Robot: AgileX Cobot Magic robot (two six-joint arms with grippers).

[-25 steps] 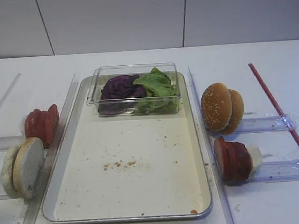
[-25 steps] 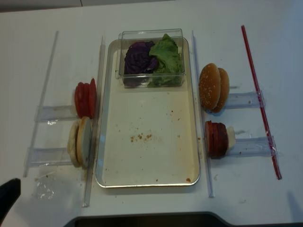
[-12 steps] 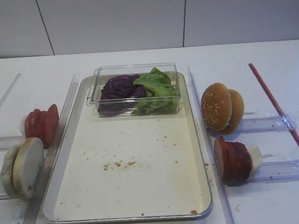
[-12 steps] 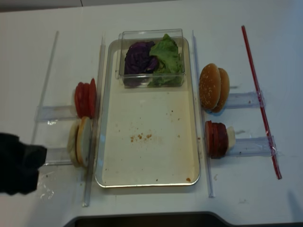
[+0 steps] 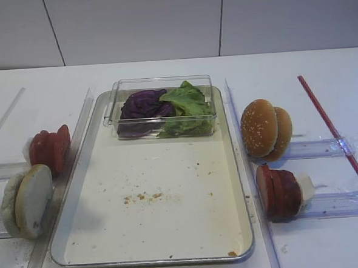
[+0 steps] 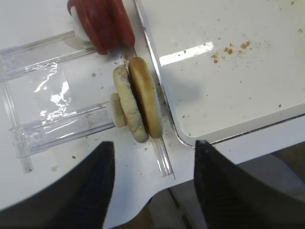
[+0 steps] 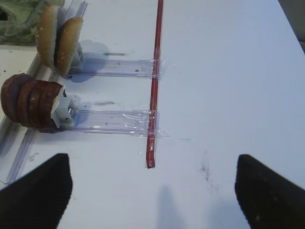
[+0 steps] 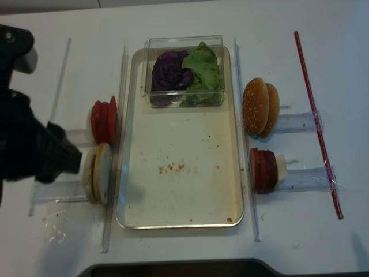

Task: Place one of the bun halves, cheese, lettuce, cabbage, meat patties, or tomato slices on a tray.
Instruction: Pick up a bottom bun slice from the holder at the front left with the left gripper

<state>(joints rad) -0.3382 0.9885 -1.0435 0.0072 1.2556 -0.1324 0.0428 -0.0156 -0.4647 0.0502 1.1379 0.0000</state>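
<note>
Two cream-white bun halves (image 6: 138,105) stand on edge in a clear rack left of the tray (image 5: 160,226), also seen from above as bun halves (image 8: 98,173). My left gripper (image 6: 152,155) is open just short of them, nothing between its fingers; its arm (image 8: 34,150) hangs over the rack's left end. Tomato slices (image 8: 104,120) stand behind the buns. Lettuce (image 5: 186,103) and purple cabbage (image 5: 142,104) fill a clear box at the tray's far end. Meat patties (image 5: 278,191) stand right of the tray. No cheese shows. My right gripper (image 7: 152,191) is open above bare table.
Sesame bun tops (image 5: 265,129) stand in a rack right of the tray. A long red strip (image 7: 155,81) lies across the right racks' outer ends. Clear rails (image 8: 122,115) run along both long sides of the tray. Crumbs dot the tray floor.
My left arm has swung in from the lower left corner of the overhead view and now stands beside the bun halves. Nothing on the table has moved.
</note>
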